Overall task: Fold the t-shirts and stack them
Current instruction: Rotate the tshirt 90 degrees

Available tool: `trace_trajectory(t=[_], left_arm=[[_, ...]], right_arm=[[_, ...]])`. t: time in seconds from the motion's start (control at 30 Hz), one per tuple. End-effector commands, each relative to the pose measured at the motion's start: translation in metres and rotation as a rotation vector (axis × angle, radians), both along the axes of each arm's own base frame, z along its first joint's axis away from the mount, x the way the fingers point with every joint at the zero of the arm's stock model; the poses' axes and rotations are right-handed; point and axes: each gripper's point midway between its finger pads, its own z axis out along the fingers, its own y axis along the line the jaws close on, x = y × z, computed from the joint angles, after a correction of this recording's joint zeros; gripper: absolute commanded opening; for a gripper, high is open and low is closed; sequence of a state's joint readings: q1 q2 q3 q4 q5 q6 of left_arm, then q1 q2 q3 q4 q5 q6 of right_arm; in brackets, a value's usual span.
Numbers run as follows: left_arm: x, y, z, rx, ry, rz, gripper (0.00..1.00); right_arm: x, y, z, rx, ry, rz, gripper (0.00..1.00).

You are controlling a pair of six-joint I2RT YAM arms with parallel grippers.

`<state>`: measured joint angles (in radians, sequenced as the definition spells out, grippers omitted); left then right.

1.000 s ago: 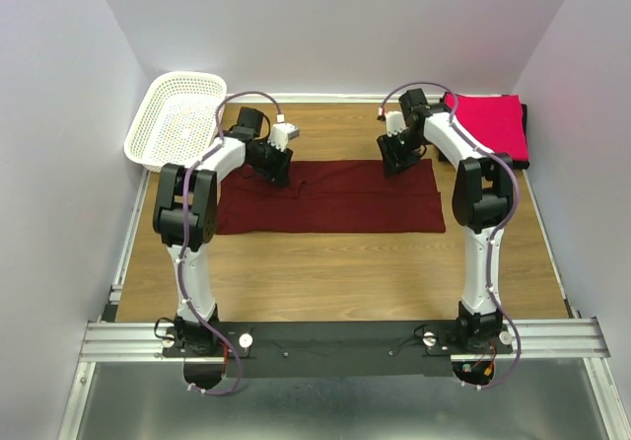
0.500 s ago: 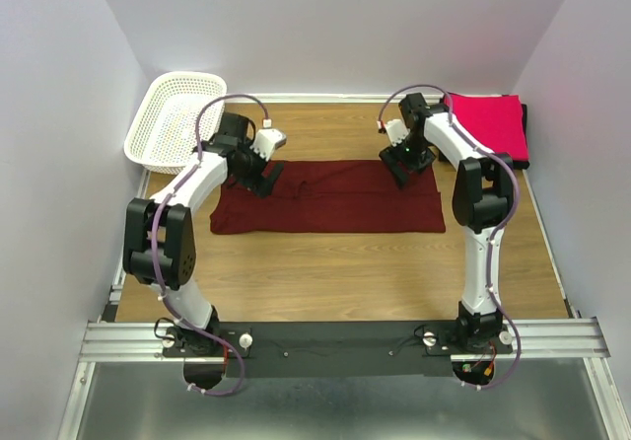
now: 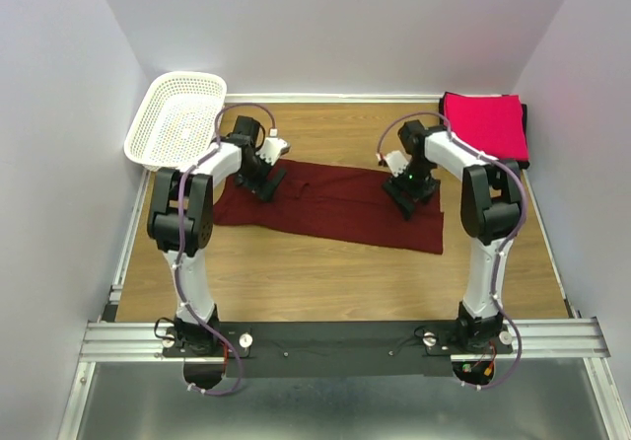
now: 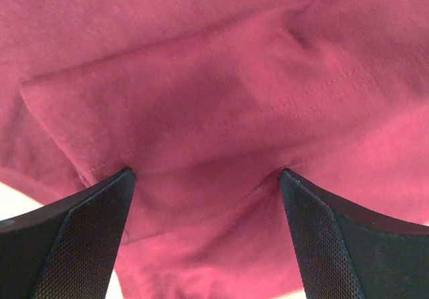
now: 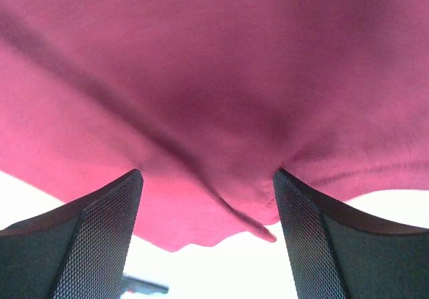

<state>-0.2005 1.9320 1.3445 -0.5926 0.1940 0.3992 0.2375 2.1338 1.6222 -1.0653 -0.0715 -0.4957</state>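
One maroon shirt [image 3: 335, 206] | left gripper [image 4: 206, 173], right gripper [image 5: 208, 171] on it | basket [image 3: 182, 119] far-left

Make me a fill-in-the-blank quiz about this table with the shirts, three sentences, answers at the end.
The left gripper and right gripper both touch the t-shirt coloured ___.
The white basket sits at the table's far ___ corner.
Under the folded pink-red t-shirt shows the edge of a ___ one.
Missing words: maroon; left; black.
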Motion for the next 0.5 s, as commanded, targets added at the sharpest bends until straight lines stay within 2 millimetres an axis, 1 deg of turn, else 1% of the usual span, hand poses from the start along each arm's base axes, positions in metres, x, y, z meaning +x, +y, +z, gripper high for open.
trace_trajectory(t=[0.0, 0.03, 0.07, 0.1, 0.13, 0.17, 0.2, 0.23, 0.27, 0.3, 0.37, 0.4, 0.43, 0.47], left_arm=[[0.054, -0.002, -0.018, 0.041, -0.035, 0.013, 0.97], [0.064, -0.004, -0.019, 0.038, -0.03, 0.018, 0.97], [0.097, -0.015, -0.011, 0.002, -0.073, 0.024, 0.97], [0.112, -0.022, -0.006, -0.02, -0.091, 0.024, 0.97], [0.123, -0.025, 0.001, -0.036, -0.096, 0.03, 0.97], [0.155, -0.042, 0.025, -0.096, -0.172, 0.007, 0.97], [0.167, -0.049, 0.04, -0.132, -0.206, 0.005, 0.97], [0.177, -0.056, 0.055, -0.16, -0.238, 0.0, 0.97], [0.184, -0.062, 0.07, -0.191, -0.27, -0.01, 0.97], [0.193, -0.07, 0.101, -0.236, -0.334, -0.025, 0.97], [0.201, -0.072, 0.134, -0.258, -0.425, -0.028, 0.97], [0.193, -0.07, 0.153, -0.256, -0.459, -0.026, 0.97], [0.194, -0.068, 0.165, -0.257, -0.503, -0.025, 0.97], [0.181, -0.065, 0.171, -0.253, -0.504, -0.023, 0.97]], right_arm=[[-0.076, 0.039, -0.002, 0.114, 0.186, 0.053, 0.86], [-0.091, 0.06, 0.008, 0.159, 0.186, 0.1, 0.86], [-0.109, 0.067, 0.008, 0.17, 0.225, 0.116, 0.86], [-0.118, 0.077, 0.013, 0.195, 0.231, 0.133, 0.87], [-0.13, 0.097, 0.02, 0.24, 0.24, 0.177, 0.89], [-0.135, 0.106, 0.032, 0.276, 0.235, 0.191, 0.9], [-0.136, 0.122, 0.047, 0.353, 0.236, 0.186, 0.91], [-0.132, 0.129, 0.057, 0.385, 0.223, 0.182, 0.91], [-0.128, 0.133, 0.064, 0.398, 0.206, 0.176, 0.91], [-0.116, 0.137, 0.077, 0.406, 0.158, 0.176, 0.91], [-0.102, 0.136, 0.084, 0.385, 0.103, 0.186, 0.91], [-0.096, 0.134, 0.084, 0.369, 0.078, 0.195, 0.91], [-0.088, 0.129, 0.079, 0.326, 0.056, 0.204, 0.91], [-0.084, 0.127, 0.074, 0.308, 0.05, 0.209, 0.9]])
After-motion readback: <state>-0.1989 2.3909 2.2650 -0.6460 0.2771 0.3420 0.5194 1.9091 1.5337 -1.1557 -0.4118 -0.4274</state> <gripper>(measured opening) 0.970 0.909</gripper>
